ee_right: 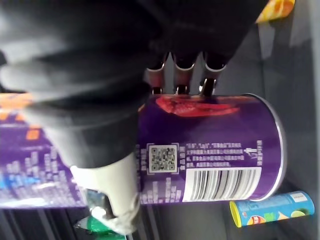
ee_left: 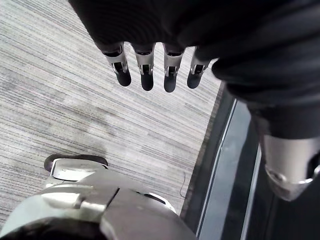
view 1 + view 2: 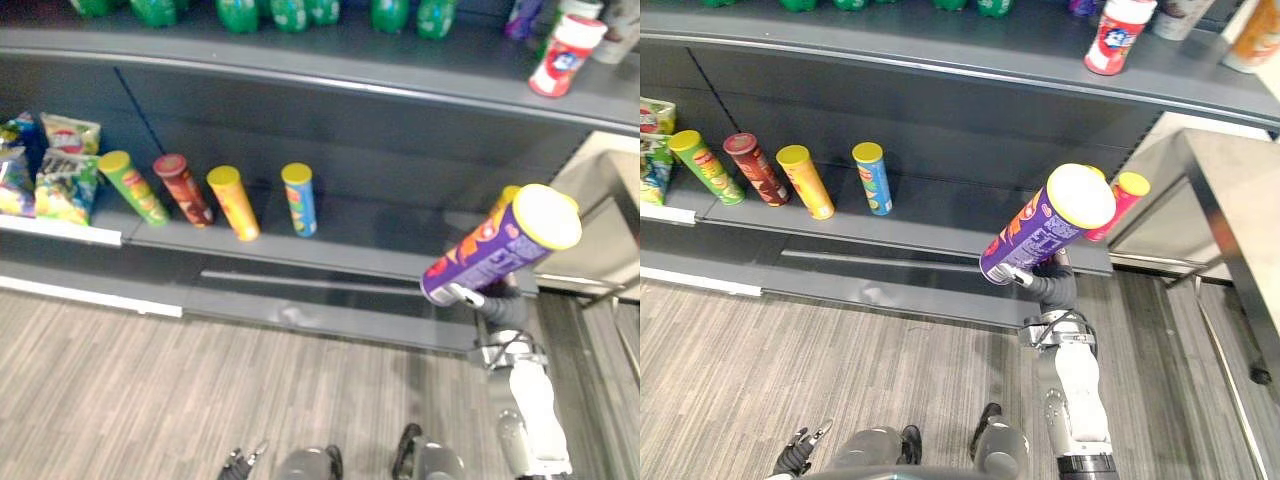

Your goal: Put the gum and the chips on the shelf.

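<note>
right hand [image 3: 1052, 282] curled round tilted purple can [image 3: 1045, 228], held before the lower shelf [image 3: 940, 228]. left hand [image 2: 146, 75] low over floor [image 2: 60, 100], fingers straight, holding nothing.

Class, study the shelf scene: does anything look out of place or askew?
Only the purple chips can: it is tilted in the air, gripped by the right hand, while four other cans stand in a row on the lower shelf.

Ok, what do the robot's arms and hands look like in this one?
Both hands match. The left hand and the right hand each wear a dark ribbed cover over the back and wrist, and the silver fingers end in rounded dark tips. The right arm is a smooth silver-grey shell below the wrist.
</note>
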Controlling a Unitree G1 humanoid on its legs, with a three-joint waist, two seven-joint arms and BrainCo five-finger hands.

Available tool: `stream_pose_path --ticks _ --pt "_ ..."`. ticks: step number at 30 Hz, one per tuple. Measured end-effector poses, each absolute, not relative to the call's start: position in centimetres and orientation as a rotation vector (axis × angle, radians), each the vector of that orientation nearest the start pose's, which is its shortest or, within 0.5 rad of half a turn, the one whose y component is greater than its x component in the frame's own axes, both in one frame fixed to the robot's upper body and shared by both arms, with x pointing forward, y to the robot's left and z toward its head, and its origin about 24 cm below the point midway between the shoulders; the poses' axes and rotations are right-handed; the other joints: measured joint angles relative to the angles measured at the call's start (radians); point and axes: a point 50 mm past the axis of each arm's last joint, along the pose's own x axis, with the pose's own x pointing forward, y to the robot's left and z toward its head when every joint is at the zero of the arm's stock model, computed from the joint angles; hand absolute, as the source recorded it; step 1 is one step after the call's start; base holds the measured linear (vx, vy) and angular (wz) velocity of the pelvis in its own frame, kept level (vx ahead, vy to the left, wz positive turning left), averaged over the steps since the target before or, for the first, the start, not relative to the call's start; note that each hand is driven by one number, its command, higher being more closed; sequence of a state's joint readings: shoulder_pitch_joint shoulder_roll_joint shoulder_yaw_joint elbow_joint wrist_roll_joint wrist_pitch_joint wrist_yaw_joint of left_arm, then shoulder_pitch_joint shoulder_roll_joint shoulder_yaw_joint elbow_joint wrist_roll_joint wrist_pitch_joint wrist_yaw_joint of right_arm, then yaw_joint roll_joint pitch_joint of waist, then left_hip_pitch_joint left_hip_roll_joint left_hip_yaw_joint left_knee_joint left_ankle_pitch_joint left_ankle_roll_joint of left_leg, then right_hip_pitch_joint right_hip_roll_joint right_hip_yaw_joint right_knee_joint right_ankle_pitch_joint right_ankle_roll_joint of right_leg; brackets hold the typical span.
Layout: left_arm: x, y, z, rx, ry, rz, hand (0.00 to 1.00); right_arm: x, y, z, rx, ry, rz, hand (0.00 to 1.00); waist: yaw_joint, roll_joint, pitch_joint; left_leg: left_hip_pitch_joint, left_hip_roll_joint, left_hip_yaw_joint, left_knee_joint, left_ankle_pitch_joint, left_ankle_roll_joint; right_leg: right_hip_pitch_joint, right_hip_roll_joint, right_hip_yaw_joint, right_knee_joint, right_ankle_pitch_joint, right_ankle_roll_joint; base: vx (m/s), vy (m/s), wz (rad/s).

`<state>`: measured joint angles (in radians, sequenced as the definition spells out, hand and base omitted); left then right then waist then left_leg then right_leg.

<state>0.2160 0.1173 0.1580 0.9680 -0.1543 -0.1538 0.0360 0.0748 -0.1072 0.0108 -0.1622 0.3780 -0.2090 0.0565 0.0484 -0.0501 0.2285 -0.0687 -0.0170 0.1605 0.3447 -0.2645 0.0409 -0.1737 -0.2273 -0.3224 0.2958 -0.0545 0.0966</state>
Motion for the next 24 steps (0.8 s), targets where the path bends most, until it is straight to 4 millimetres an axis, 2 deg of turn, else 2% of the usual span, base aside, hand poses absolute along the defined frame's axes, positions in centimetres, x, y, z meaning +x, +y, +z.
stream_pose_path --ticks 3,9,12,15,16,18,19,20,22,23,24 --pt "6.3 22.6 -15.4 -0.070 1.003 0.390 0.00 23.6 -16.8 8.6 0.298 -0.316 0.068 1.00 0.009 0.001 0.000 0.005 0.046 0.024 0.002 -0.014 -0.025 0.005 0.050 0.004 -0.021 -0.008 -0.016 0.16 -0.121 -0.28" --pt "6.1 22.6 -15.6 -0.068 1.019 0.386 0.00 23.2 -17.1 8.2 0.331 -0.306 0.055 1.00 -0.017 0.008 0.003 0.045 0.072 0.027 -0.060 0.008 -0.068 0.005 0.078 -0.002 0.002 -0.039 -0.054 0.10 -0.127 -0.06" --pt "6.2 22.5 -15.6 -0.064 1.018 0.380 0.00 22.8 -17.2 7.7 0.339 -0.282 0.046 1.00 -0.019 0.009 0.004 0.058 0.079 0.026 -0.061 0.005 -0.073 0.003 0.078 -0.001 0.046 -0.086 -0.061 0.02 -0.103 0.06" --pt "6.4 22.5 -15.5 -0.065 1.012 0.377 0.00 22.3 -17.1 7.1 0.363 -0.258 0.051 1.00 -0.018 0.014 0.007 0.040 0.106 0.025 0.011 -0.018 -0.100 0.005 0.091 -0.002 0.072 -0.144 -0.076 -0.01 -0.107 0.07" --pt "6.5 22.6 -15.5 -0.064 1.011 0.376 0.00 22.2 -17.0 7.0 0.368 -0.252 0.054 1.00 -0.018 0.014 0.007 0.020 0.115 0.027 0.059 -0.018 -0.101 0.008 0.095 -0.002 0.075 -0.152 -0.077 -0.04 -0.134 0.01" --pt "6.5 22.3 -15.6 -0.078 1.011 0.374 0.00 22.1 -16.8 7.1 0.369 -0.253 0.073 1.00 -0.017 0.032 0.013 -0.067 0.169 0.041 0.283 -0.001 -0.080 0.027 0.119 0.000 0.084 -0.164 -0.092 -0.03 -0.140 -0.15" --pt "6.4 22.1 -15.6 -0.084 1.013 0.370 0.00 22.1 -16.7 7.1 0.371 -0.256 0.076 1.00 -0.017 0.041 0.014 -0.087 0.187 0.047 0.343 0.016 -0.075 0.036 0.124 0.003 0.094 -0.169 -0.101 0.01 -0.116 -0.18" --pt "6.7 22.1 -15.6 -0.084 1.006 0.363 0.00 22.0 -16.8 7.2 0.370 -0.261 0.075 1.00 -0.019 0.047 0.011 -0.109 0.196 0.050 0.393 0.062 -0.077 0.046 0.123 0.007 0.094 -0.174 -0.109 0.02 -0.075 -0.09" --pt "7.3 22.2 -15.4 -0.080 0.988 0.358 0.00 22.0 -16.7 7.6 0.373 -0.279 0.075 1.00 -0.021 0.039 0.016 -0.148 0.204 0.062 0.439 0.098 -0.065 0.046 0.112 0.014 0.088 -0.175 -0.112 0.01 -0.068 -0.01" --pt "7.6 22.1 -15.3 -0.077 0.976 0.350 0.00 22.0 -16.7 7.8 0.375 -0.294 0.072 1.00 -0.021 0.043 0.018 -0.158 0.222 0.070 0.391 0.065 -0.063 0.043 0.108 0.021 0.089 -0.179 -0.117 0.00 -0.062 -0.06" --pt "7.6 22.1 -15.3 -0.077 0.977 0.349 0.00 22.0 -16.7 7.9 0.374 -0.294 0.070 1.00 -0.021 0.035 0.023 -0.159 0.229 0.067 0.358 0.058 -0.069 0.043 0.108 0.028 0.089 -0.179 -0.118 0.02 -0.051 -0.18"
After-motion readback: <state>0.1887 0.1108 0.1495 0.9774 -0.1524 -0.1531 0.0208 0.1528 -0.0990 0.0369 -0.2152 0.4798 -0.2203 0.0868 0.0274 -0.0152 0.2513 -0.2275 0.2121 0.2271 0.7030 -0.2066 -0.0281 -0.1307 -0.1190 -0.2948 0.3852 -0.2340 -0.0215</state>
